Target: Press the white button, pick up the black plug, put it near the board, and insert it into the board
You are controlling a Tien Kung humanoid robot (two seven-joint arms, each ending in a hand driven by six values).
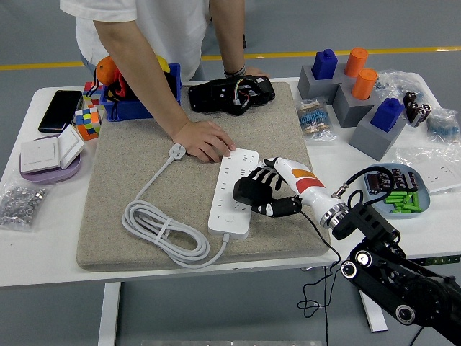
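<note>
The person's hand (pixel 205 139) presses on the far end of the white power strip (pixel 235 190). The right hand (pixel 264 194), fingers clamped on the black plug (pixel 247 192), holds it over the strip's right side. Step in hand: insertion. Next move: align the prongs with a socket and press down.

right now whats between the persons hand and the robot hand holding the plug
In the head view, only the white power strip lies between the person's hand pressing its far end and the right hand holding the black plug.
</note>
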